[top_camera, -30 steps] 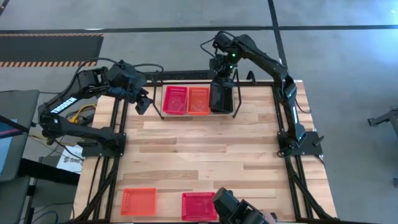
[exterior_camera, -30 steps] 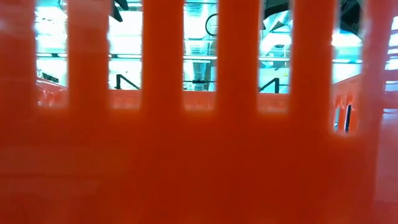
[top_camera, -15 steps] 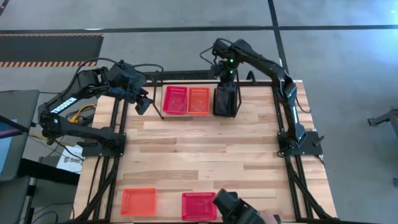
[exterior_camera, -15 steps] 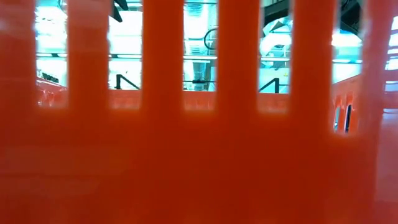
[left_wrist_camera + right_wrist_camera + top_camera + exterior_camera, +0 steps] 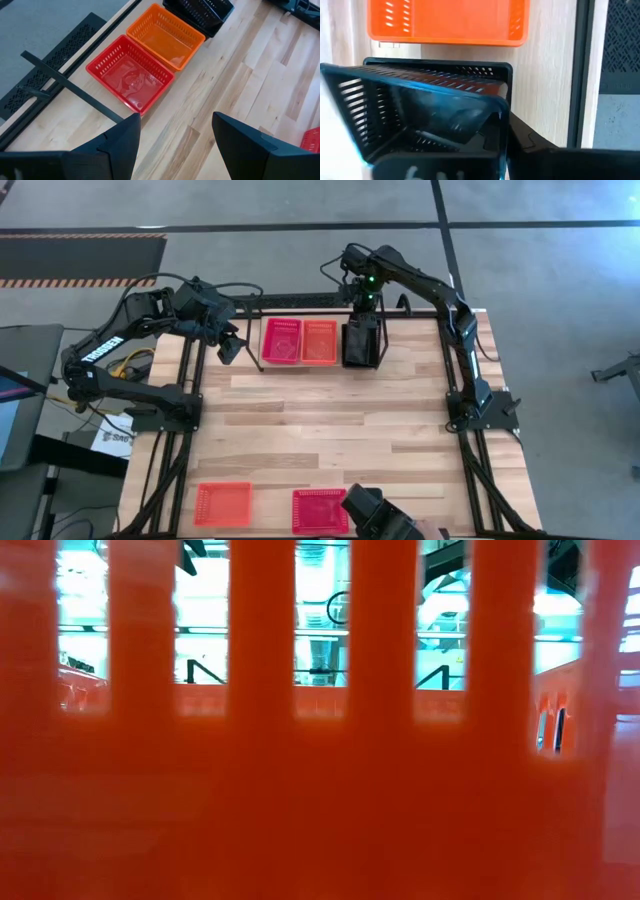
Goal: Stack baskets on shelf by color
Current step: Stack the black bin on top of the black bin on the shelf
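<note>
Now the right gripper clamps a black basket lowered onto the shelf's right end beside the orange and red ones. It tilted higher earlier. Left gripper waits agape at the left edge.

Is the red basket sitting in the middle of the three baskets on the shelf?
No, the orange basket is in the middle, with the red basket on one side and the black basket on the other.

**Plastic gloss on pale wood**

The red basket, orange basket and black basket are glossy perforated plastic. The worktop is pale, smooth wooden planking with a matt finish, framed by thin black metal rods.
</note>
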### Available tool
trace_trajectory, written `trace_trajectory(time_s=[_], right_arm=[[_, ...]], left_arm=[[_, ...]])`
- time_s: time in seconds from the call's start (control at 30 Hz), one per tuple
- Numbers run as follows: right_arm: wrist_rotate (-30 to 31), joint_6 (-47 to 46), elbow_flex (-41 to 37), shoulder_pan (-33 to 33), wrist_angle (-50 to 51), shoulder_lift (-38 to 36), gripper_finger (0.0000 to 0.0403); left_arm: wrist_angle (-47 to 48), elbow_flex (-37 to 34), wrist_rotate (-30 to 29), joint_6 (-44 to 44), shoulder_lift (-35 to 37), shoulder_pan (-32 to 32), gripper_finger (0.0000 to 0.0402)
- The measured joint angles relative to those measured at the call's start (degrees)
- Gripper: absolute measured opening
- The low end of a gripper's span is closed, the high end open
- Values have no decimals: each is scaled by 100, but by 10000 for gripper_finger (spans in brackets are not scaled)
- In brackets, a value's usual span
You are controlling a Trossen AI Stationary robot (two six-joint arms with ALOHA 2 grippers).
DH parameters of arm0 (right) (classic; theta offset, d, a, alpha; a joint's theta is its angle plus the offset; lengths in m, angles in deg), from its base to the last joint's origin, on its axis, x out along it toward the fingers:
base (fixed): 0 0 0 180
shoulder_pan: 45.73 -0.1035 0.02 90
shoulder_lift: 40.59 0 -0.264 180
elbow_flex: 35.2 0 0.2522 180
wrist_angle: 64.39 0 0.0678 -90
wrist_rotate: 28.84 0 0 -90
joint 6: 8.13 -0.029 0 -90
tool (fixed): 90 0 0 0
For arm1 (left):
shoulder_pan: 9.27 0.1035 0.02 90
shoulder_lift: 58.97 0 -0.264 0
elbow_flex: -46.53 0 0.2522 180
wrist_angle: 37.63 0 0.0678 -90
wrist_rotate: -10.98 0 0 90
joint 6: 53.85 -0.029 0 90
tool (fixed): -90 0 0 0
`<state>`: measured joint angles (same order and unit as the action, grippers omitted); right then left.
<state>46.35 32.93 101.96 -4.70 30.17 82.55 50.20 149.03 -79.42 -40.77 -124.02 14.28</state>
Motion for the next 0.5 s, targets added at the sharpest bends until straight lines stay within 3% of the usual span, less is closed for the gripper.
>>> trace_trajectory(time_s=[0.23,0.5], right_arm=[[2,-55,0,-16,-85,0,69],[432,-72,49,-163,-220,-28,80]], left_arm=[[0,-1,2,0,0,0,234],[2,-2,2,4,0,-2,234]])
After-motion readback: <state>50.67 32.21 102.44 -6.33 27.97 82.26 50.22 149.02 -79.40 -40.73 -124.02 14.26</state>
